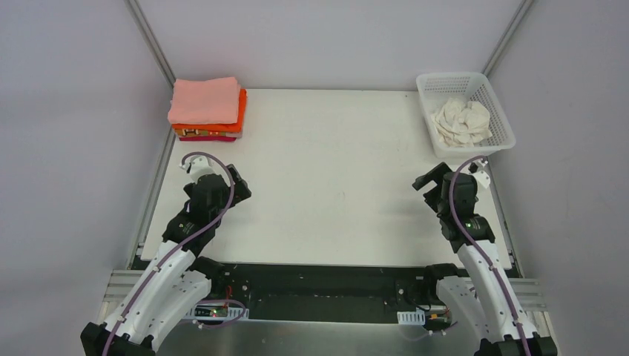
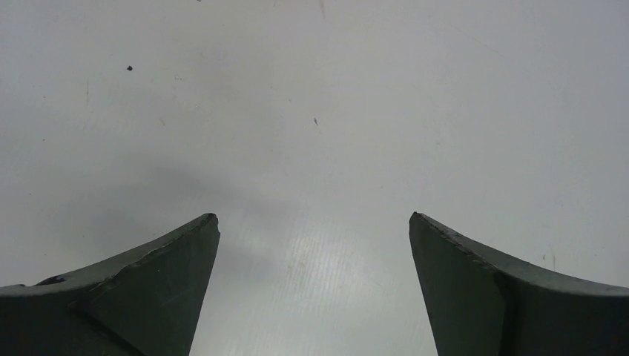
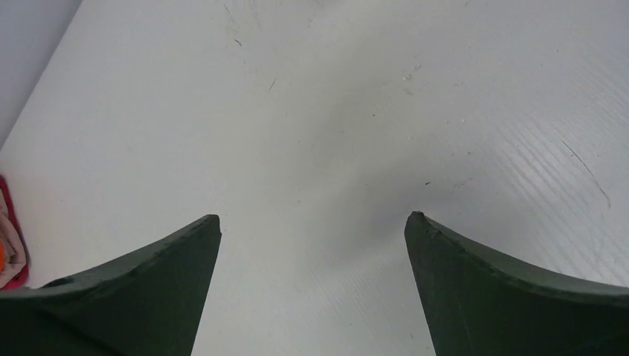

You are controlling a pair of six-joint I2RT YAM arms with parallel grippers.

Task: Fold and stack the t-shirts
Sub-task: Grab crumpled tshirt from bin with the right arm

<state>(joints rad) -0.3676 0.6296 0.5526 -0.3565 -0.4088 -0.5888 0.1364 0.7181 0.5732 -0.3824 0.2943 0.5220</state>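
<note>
— Nearest to us, our left claw (image 2: 313,216) and right claw (image 3: 311,215) are dark and spread wide over the bare matte table (image 1: 334,163), pinching nothing.

— Where do we find the unfolded shirt?

— We see the cream-white t-shirt (image 1: 462,121) crumpled in a soft knot inside the white lattice basket (image 1: 449,76) at the far right corner. At the far left, the salmon-pink shirt (image 1: 204,100) tops a neat folded stack, over the bright orange one (image 1: 241,111) and the magenta one (image 1: 199,139).

— What could trip us up?

— We judge the limp cloth may catch in the rigid plastic lattice, so that the light basket lifts or slides with it. Pinching one wrinkle would leave it bunched, and a lumpy fold could tip the stack.
</note>
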